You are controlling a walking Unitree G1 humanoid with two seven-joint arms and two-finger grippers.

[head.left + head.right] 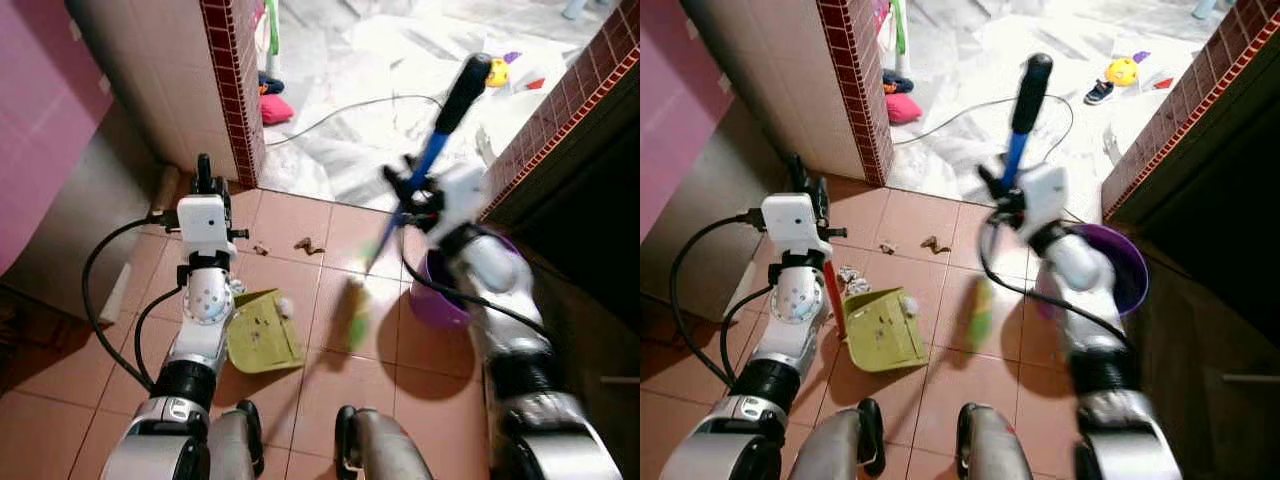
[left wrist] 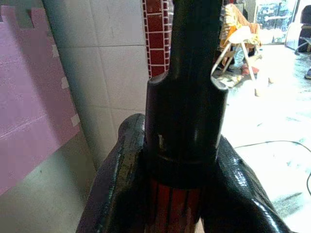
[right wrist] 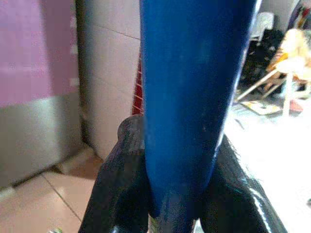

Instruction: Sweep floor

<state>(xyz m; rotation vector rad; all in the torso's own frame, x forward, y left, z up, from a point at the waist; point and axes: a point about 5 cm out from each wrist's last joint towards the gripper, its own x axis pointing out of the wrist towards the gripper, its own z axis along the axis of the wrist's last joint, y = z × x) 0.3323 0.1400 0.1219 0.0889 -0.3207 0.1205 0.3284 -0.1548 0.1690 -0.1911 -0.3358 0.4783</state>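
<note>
Blue broom [image 1: 1018, 140] pinched by right gripper [image 3: 183, 194]; left gripper [image 2: 181, 189] pinches dustpan [image 1: 880, 330] handle.

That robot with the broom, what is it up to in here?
It is sweeping the tiled floor. Its right gripper is shut on the blue handle of a broom, whose green head is near the floor and blurred. Its left gripper is shut on the red-and-black handle of a yellow-green dustpan that rests on the tiles with some scraps in it. A few bits of debris lie on the floor beyond the pan. A purple bucket stands beside its right arm.
</note>
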